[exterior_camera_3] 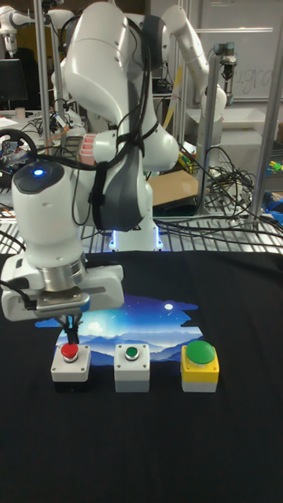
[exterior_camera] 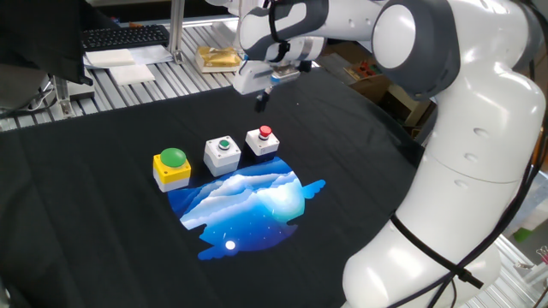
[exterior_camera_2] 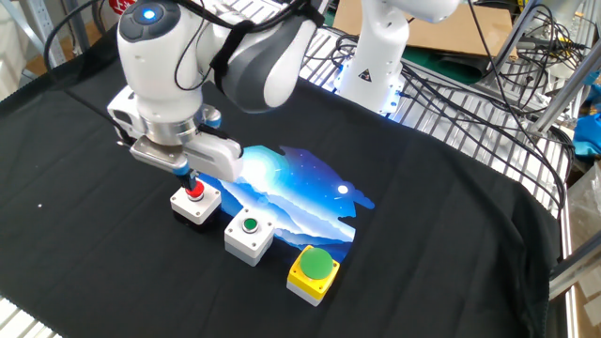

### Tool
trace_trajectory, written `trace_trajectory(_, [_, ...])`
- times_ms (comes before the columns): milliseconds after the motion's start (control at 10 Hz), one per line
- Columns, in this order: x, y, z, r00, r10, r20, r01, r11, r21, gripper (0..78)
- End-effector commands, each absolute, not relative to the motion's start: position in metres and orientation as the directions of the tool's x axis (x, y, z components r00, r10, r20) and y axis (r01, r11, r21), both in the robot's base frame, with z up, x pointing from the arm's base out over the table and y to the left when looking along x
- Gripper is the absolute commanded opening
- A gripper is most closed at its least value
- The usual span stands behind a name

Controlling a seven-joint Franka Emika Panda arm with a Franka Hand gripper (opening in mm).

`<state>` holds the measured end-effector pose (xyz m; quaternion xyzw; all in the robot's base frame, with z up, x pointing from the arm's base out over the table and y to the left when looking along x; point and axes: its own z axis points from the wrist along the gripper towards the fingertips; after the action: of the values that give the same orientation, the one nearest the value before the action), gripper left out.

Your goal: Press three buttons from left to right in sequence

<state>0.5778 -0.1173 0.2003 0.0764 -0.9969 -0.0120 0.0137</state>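
Hovering tool [exterior_camera_3: 71, 331] above boxy white red-button box [exterior_camera_3: 70, 368].

No word or number reads clearly on any of my feeds. The arm's base [exterior_camera_2: 376, 56] carries a small triangular sign [exterior_camera_2: 365, 73]; I cannot make out the symbol inside it. A red label [exterior_camera_2: 120, 5] at the top edge of the other fixed view has white marks, illegible. The whiteboard [exterior_camera_3: 250, 78] in the tall fixed view shows faint handwriting, too blurred to read.
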Motion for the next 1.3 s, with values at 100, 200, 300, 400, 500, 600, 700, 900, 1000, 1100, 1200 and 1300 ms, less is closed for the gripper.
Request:
trace_trajectory(100, [0.587, -0.0899, 0.2127, -0.989, -0.136, 0.057, -0.135, 0.991, 0.018, 0.0])
trace_trajectory(200, [0.5869, -0.0901, 0.2126, -0.989, -0.135, 0.056, -0.134, 0.991, 0.018, 0.0])
trace_trajectory(300, [0.5869, -0.0901, 0.2125, -0.989, -0.137, 0.057, -0.136, 0.991, 0.02, 0.0])
trace_trajectory(400, [0.5868, -0.09, 0.2124, -0.989, -0.136, 0.06, -0.135, 0.991, 0.021, 0.0])
trace_trajectory(500, [0.5867, -0.0899, 0.2124, -0.989, -0.132, 0.06, -0.131, 0.991, 0.02, 0.0])
trace_trajectory(600, [0.5867, -0.0899, 0.2124, -0.99, -0.131, 0.06, -0.13, 0.991, 0.019, 0.0])
trace_trajectory(700, [0.5866, -0.0904, 0.2122, -0.989, -0.138, 0.061, -0.137, 0.99, 0.018, 0.0])
trace_trajectory(900, [0.5864, -0.0906, 0.212, -0.987, -0.146, 0.061, -0.145, 0.989, 0.019, 0.0])
trace_trajectory(1000, [0.5864, -0.0906, 0.212, -0.988, -0.141, 0.058, -0.141, 0.99, 0.007, 0.0])
trace_trajectory(1100, [0.5864, -0.0906, 0.212, -0.989, -0.134, 0.059, -0.134, 0.991, 0.001, 0.0])
trace_trajectory(1200, [0.5864, -0.0906, 0.212, -0.994, -0.087, 0.066, -0.089, 0.996, -0.027, 0.0])
trace_trajectory(1300, [0.5864, -0.0906, 0.212, -0.996, -0.041, 0.083, -0.044, 0.998, -0.04, 0.0])
